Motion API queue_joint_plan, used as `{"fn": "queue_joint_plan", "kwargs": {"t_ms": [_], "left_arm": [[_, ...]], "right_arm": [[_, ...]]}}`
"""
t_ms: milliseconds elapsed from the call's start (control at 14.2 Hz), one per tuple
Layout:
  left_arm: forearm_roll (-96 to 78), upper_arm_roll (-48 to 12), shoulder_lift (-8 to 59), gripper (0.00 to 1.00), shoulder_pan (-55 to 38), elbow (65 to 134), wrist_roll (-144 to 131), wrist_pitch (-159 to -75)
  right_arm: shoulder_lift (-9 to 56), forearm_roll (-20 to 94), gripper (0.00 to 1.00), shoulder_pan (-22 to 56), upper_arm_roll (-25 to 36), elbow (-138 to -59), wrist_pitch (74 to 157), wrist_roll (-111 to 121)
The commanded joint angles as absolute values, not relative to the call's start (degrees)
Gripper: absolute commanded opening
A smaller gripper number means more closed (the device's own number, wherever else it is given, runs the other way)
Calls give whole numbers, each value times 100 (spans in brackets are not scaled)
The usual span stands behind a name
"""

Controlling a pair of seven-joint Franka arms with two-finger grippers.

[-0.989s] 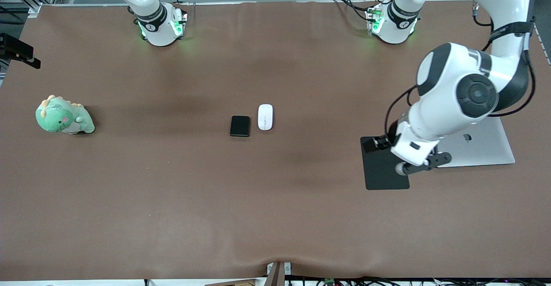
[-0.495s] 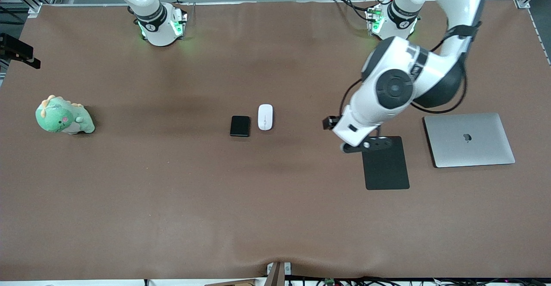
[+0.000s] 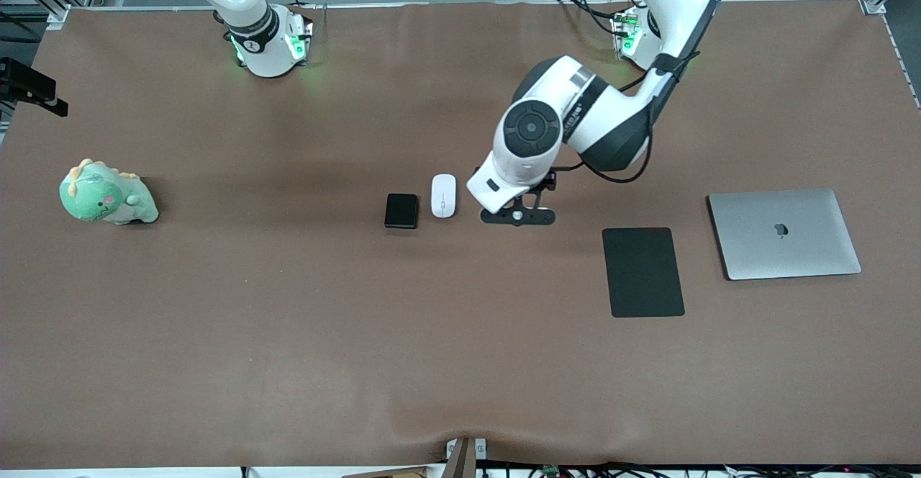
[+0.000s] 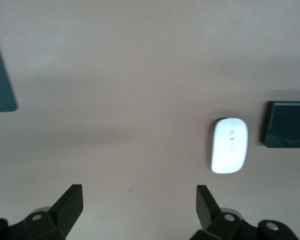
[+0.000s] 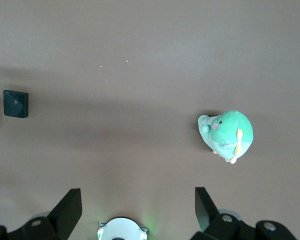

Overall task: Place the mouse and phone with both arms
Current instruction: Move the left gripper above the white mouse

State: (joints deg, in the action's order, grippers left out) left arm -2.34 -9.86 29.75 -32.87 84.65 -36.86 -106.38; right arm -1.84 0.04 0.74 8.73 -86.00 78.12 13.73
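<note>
The brown counter [image 3: 288, 334] is mostly bare, so there's loads of open room around the middle and along the camera-side edge.

The laptop [image 3: 784, 233], silver and closed, sits well off from the left gripper [image 3: 518, 217], toward the left arm's end. The flat black mouse pad [image 3: 642, 271] lies between that laptop and the left gripper, a bit nearer the camera. The green plush dinosaur [image 3: 106, 194] is way out at the right arm's end, near that edge.

The left gripper hangs over bare counter just beside the mouse [image 3: 443, 195], jaws spread wide with nothing in them. The mouse is a glossy white oval with a thin grey line. The phone [image 3: 401, 210], a small black slab with rounded corners, lies right next to the mouse, away from the gripper, not touching it.

The right gripper [image 5: 138, 207] shows in its own wrist view: fingers wide, empty, up high over the counter near its arm's base, waiting. That view catches the dinosaur and phone together; the left wrist view shows the mouse close up.
</note>
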Motion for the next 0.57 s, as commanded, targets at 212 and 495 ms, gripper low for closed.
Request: {"fn": "queue_joint_plan", "kwargs": {"t_ms": [212,495], "left_arm": [[219,-940,3357,100,-3788,8411,-3762,-11284],[263,-940,3603,100,-3929,8429,-3779,-11864]], "right_arm": [[-18,35,100,-53,826,-8481,7787,1406],[9,35,100,-27,826,-8499,7735,1433]]}}
